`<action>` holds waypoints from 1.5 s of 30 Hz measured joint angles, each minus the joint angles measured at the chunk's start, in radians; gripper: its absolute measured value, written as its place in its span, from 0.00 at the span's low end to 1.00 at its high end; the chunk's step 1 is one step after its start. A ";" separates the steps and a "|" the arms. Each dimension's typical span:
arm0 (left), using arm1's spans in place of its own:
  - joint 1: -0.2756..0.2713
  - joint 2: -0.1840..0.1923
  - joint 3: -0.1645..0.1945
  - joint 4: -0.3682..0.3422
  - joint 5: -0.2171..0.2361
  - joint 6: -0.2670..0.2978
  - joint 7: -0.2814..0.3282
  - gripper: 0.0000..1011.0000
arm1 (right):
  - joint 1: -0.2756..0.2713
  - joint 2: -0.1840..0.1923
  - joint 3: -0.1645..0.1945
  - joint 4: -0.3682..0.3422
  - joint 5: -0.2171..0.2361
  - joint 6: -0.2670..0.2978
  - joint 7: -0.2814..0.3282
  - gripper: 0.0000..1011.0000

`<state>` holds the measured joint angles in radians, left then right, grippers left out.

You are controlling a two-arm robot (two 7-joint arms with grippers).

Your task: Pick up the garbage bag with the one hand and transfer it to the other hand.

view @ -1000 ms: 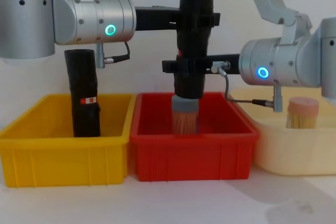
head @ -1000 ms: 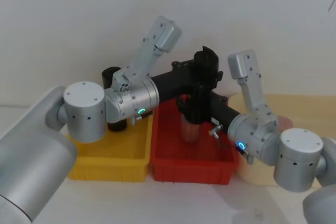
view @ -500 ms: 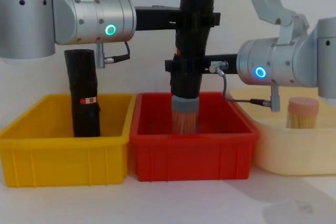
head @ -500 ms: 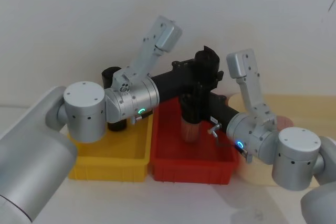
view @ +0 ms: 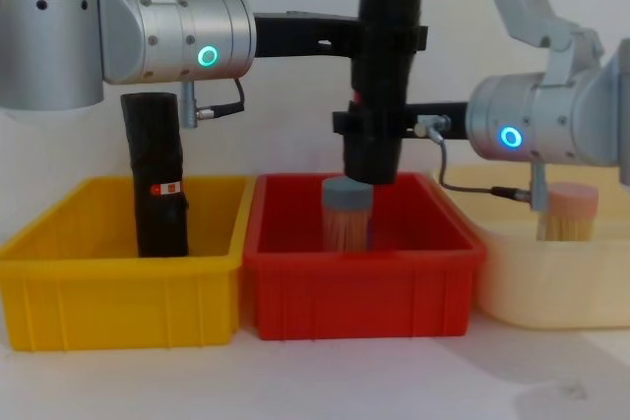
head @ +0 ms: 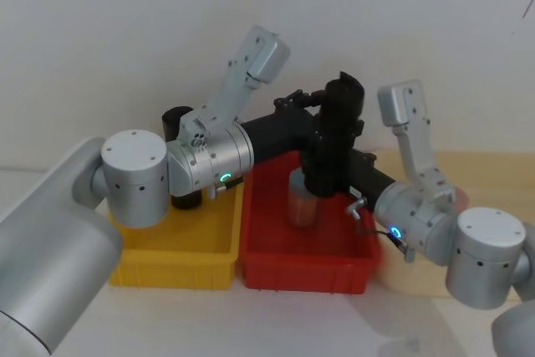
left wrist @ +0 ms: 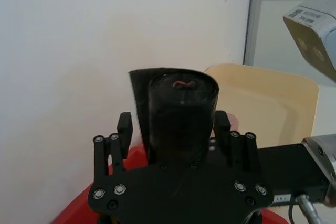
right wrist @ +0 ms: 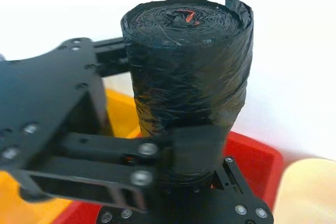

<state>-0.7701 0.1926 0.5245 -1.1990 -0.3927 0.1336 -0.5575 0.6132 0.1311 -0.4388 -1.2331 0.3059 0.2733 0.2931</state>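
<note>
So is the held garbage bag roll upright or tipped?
Upright: the garbage bag roll stands vertical above the red bin.

Bright, even light; soft shadows; blurred near jaws

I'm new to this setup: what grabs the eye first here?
A tall black garbage bag roll held upright above the red bin, with the left gripper near its top and the right gripper lower down. A second black roll stands in the yellow bin.
</note>
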 joint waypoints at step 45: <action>0.000 0.000 0.000 0.000 0.000 0.000 0.001 0.99 | -0.156 0.163 0.262 -0.184 -0.130 0.083 -0.352 0.46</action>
<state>-0.7701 0.1927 0.5242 -1.1989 -0.3923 0.1336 -0.5570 0.4574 0.2946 -0.1765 -1.4175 0.1761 0.3564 -0.0588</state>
